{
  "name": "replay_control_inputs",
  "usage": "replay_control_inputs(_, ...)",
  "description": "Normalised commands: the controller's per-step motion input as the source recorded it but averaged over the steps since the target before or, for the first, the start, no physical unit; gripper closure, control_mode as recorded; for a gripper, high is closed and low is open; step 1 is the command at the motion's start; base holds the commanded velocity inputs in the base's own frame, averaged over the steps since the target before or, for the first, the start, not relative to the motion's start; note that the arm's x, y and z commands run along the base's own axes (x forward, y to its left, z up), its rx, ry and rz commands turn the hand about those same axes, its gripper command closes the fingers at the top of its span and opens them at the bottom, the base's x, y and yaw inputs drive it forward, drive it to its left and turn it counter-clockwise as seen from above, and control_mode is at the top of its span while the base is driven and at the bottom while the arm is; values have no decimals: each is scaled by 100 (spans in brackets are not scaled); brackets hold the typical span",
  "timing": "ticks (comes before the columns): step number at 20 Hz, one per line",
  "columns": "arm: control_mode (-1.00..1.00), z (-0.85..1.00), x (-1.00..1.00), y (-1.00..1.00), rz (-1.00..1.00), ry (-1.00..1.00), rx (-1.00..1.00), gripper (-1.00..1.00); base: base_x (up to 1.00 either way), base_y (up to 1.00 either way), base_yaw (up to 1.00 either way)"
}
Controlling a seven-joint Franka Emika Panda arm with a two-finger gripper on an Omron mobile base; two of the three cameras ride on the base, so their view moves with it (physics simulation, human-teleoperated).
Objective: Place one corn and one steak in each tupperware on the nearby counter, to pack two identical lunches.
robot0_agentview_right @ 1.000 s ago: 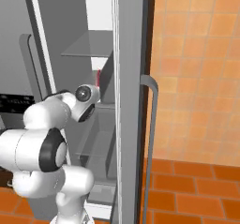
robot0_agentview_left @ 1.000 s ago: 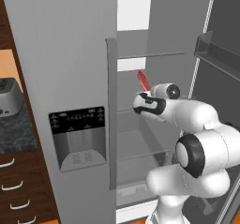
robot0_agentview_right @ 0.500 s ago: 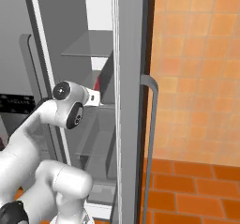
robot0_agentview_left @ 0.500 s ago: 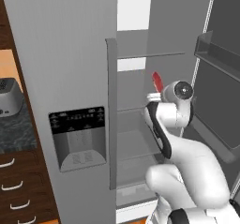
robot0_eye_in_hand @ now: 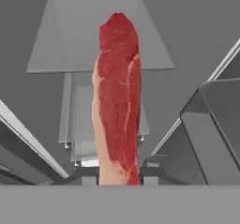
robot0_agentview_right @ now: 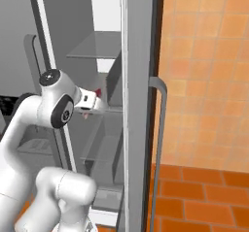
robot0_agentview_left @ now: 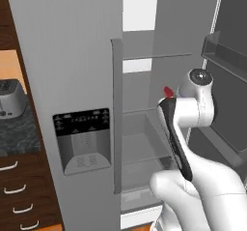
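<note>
Red steak (robot0_eye_in_hand: 117, 96) runs up frame centre in hand view, red tip (robot0_agentview_left: 168, 91) at centre-right of left base view | jaws clamped on steak, held at open fridge (robot0_agentview_left: 144, 128) | step: carrying steak out | next: back clear of fridge door (robot0_agentview_right: 138, 105), turn to surface (robot0_agentview_left: 17, 128) at left edge; tupperware out of frame

Steak (robot0_eye_in_hand: 117, 101) before fridge shelves (robot0_eye_in_hand: 101, 35), toaster (robot0_agentview_left: 10, 97) left.
</note>
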Motion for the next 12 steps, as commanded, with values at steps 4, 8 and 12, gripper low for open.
replay_control_inputs(4,100,0,0,0,0,0,0,100,-100,96,43)
replay_control_inputs(8,100,0,0,0,0,0,0,100,-88,100,49)
replay_control_inputs(12,100,0,0,0,0,0,0,100,-22,100,48)
